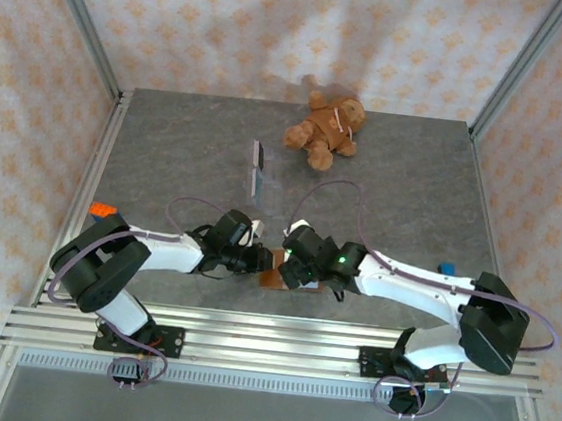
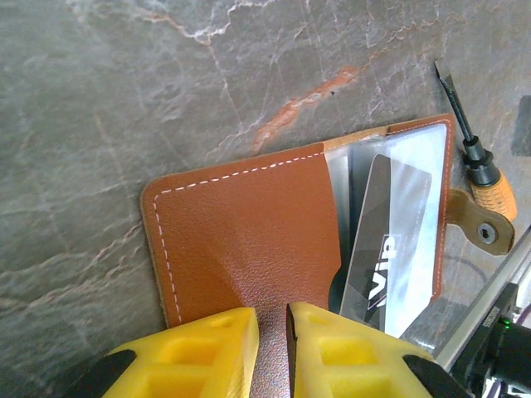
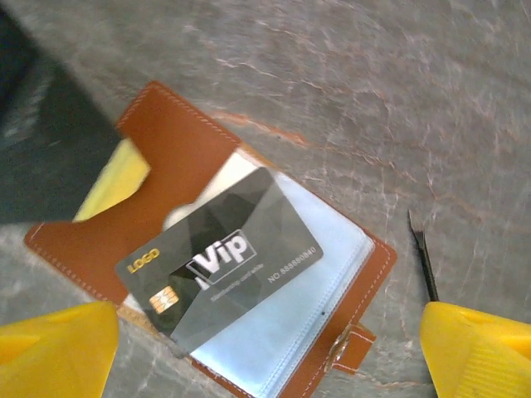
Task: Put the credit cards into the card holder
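Open card holder (image 3: 162, 162): VIP card (image 3: 228, 257) lies across clear sleeves, between right gripper (image 3: 265, 352) fingers, spread wide and empty; left gripper (image 2: 272, 322) rests on the brown cover. Grey marble table (image 3: 373, 99), patterned walls (image 1: 230, 24).

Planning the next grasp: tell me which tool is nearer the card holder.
Left. The left tool rests on the brown cover of the card holder; the right tool hangs open above it.
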